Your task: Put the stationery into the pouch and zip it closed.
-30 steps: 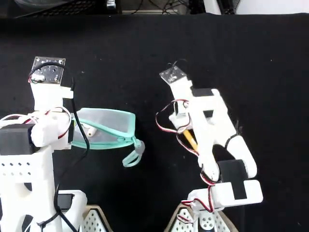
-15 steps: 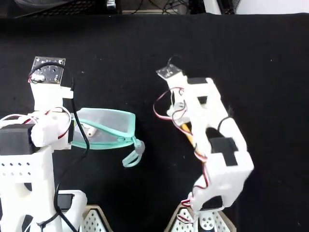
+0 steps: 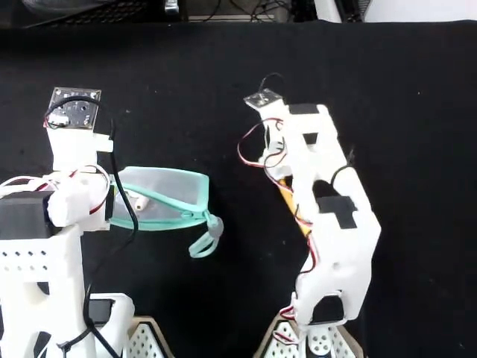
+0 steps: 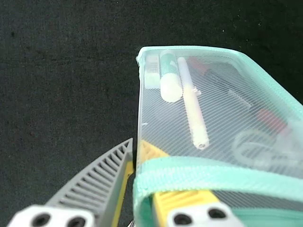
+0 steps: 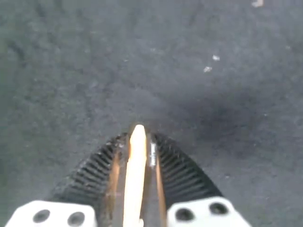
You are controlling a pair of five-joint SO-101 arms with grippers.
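The black-clothed counter (image 3: 417, 104) carries everything. The left arm (image 3: 67, 198) stands at the pouch's near end, and the right arm (image 3: 332, 224) is bent low over the cloth, well apart from it.

The pouch (image 3: 160, 195), clear with a teal rim, reaches out ahead of the left pincer (image 4: 136, 147). That pincer is clamped on the pouch's end, with the teal edge caught between its two fingers. A looped teal strap (image 3: 206, 237) trails from the pouch's far corner, on the side nearer the right arm.

The right pincer (image 5: 138, 136) is clenched on a pencil (image 5: 134, 175), which runs lengthwise between its fingers so that the pale tip pokes just past them. The tip points forward along bare cloth. In the high view the pencil (image 3: 291, 203) shows as a yellow sliver under the arm.

Inside the pouch, just ahead of the left pincer, lie a white stick (image 4: 191, 111) and a stubbier white piece (image 4: 169, 81) beside it.

The step in hand looks like gripping the pencil on the cloth, to carry it across to the pouch next. To do the carrying well:
- The right pincer should lift clear of the cloth before it swings over.
- The pencil should line up with the pouch's long axis and go in tip first through the mouth.
- The left pincer should hold the end firmly so the pouch does not slide.

I cannot tell how wide the mouth gapes, so the approach should be slow.
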